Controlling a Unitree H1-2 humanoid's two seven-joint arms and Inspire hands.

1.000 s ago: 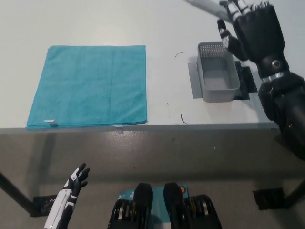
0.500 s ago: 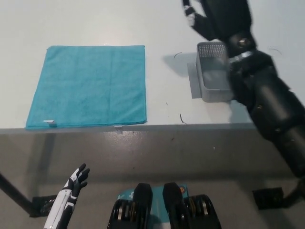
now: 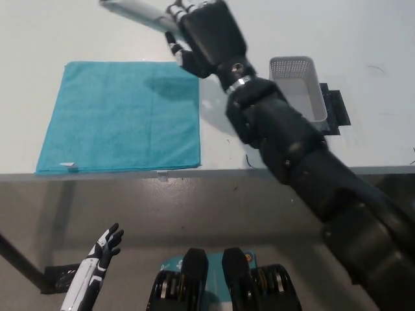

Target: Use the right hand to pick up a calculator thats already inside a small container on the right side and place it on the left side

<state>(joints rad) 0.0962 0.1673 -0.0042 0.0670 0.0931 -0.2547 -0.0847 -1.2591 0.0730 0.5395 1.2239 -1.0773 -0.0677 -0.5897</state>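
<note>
My black right hand [image 3: 206, 35] is up over the far part of the white table [image 3: 97, 32], just past the top right corner of the teal cloth [image 3: 120, 115], and its fingers are wrapped around the calculator [image 3: 137, 13], which I grip by one end. The calculator shows as a pale grey slab that sticks out from my hand toward picture left, tilted, its free end near the top edge of the view (its keys and display cannot be made out from this angle). It is held in the air, clear of both the cloth and the tabletop. My right forearm runs from the bottom right corner diagonally across the table edge and covers the left side of the small grey container [image 3: 302, 87], which stands on the right part of the table, on a dark flat mat [image 3: 334, 107]; the part of the container I can see holds nothing. The cloth lies flat and square on the left part of the table. My white left hand [image 3: 104, 249] hangs low at the lower left, below the table edge, fingers spread and holding nothing.
</note>
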